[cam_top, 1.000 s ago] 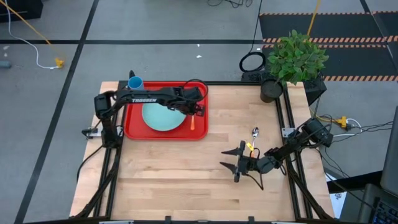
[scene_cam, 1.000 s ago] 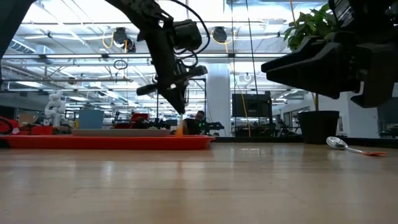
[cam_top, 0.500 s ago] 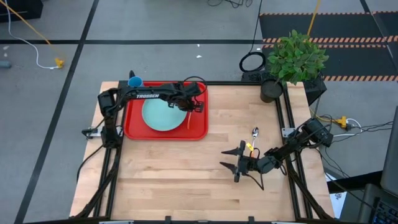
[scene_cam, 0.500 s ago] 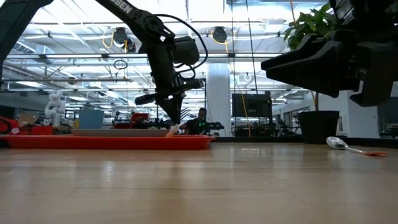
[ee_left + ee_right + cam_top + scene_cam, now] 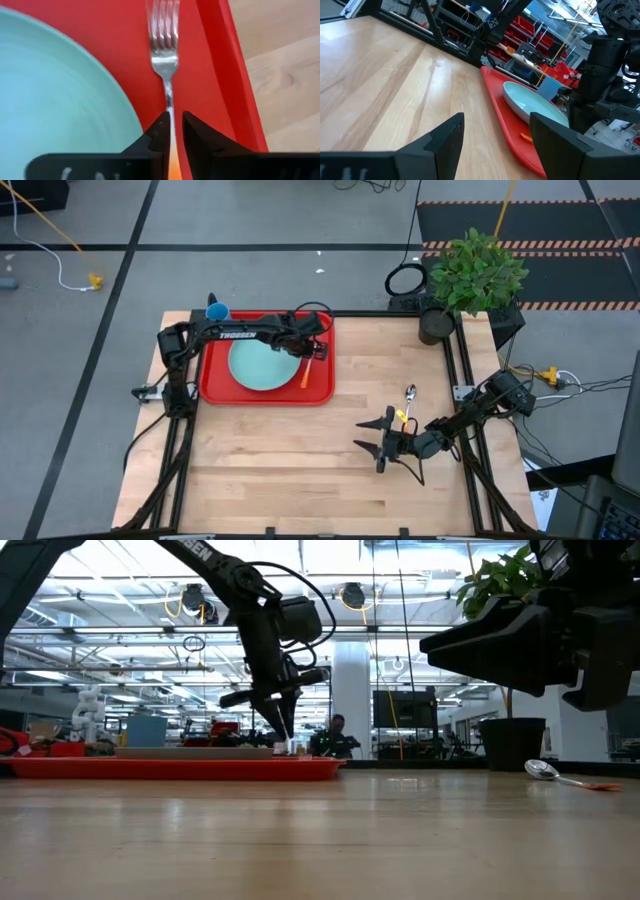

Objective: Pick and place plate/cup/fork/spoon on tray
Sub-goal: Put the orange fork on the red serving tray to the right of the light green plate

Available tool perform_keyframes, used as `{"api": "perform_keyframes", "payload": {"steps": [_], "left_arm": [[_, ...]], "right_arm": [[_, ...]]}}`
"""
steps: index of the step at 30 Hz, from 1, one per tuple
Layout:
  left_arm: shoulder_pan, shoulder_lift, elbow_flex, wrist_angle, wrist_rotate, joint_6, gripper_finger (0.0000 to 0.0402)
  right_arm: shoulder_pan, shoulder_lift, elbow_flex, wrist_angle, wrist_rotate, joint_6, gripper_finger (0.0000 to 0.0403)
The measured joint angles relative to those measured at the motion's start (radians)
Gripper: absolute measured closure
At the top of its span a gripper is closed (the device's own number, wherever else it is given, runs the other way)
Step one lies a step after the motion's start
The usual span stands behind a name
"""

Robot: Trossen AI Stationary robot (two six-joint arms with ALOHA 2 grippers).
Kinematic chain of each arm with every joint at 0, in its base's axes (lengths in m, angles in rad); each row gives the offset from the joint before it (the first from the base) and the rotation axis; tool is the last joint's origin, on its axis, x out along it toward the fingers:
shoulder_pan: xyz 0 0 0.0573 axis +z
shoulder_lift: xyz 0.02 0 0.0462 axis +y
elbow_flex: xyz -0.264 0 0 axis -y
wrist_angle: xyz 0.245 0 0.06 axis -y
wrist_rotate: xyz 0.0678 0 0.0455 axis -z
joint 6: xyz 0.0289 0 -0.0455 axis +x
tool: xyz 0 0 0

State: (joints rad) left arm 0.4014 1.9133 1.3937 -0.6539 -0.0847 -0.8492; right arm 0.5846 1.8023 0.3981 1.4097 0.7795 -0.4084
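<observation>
Right end effector (image 5: 383, 442) hangs over the near right part of the tabletop (image 5: 280, 450), its fingers spread wide apart and holding nothing. Just beyond it, near the right edge of the tabletop, lies the spoon (image 5: 408, 402), bowl pointing toward the far side, orange handle toward the arm; in the low view it rests flat on the wood (image 5: 560, 775).

Farther back, on the left, sits the red tray (image 5: 214, 388). The plate (image 5: 260, 367) lies inside it, roughly central. The fork (image 5: 164, 47) lies flat on the tray floor in the strip between the plate and the tray's right rim, tines pointing away from the wrist camera, close beside the plate's edge.

Left end effector (image 5: 171, 131) is low over the fork's neck, where the metal meets the orange handle. Its fingers stand narrowly parted on either side of the neck; whether they press on it cannot be told from these views.

The cup (image 5: 217, 312) stands at the tray's far left corner; whether it is inside the rim cannot be told.
</observation>
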Motion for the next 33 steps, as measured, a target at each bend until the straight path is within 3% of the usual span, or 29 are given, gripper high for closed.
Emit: {"api": "perform_keyframes", "payload": {"steps": [13, 24, 33], "left_arm": [[-0.05, 0.0, 0.0, 0.075, -0.038, 0.085, 0.0325], [-0.188, 0.0, 0.0, 0.123, -0.256, 0.012, 0.0325], [-0.197, 0.146, 0.003, 0.155, -0.295, 0.006, 0.0325]], "right_arm": [[0.0, 0.0, 0.0, -0.015, 0.0, 0.003, 0.0183], [-0.001, 0.0, 0.0, -0.015, 0.002, 0.003, 0.0183], [-0.014, 0.0, 0.0, -0.006, 0.04, 0.004, 0.0183]]}}
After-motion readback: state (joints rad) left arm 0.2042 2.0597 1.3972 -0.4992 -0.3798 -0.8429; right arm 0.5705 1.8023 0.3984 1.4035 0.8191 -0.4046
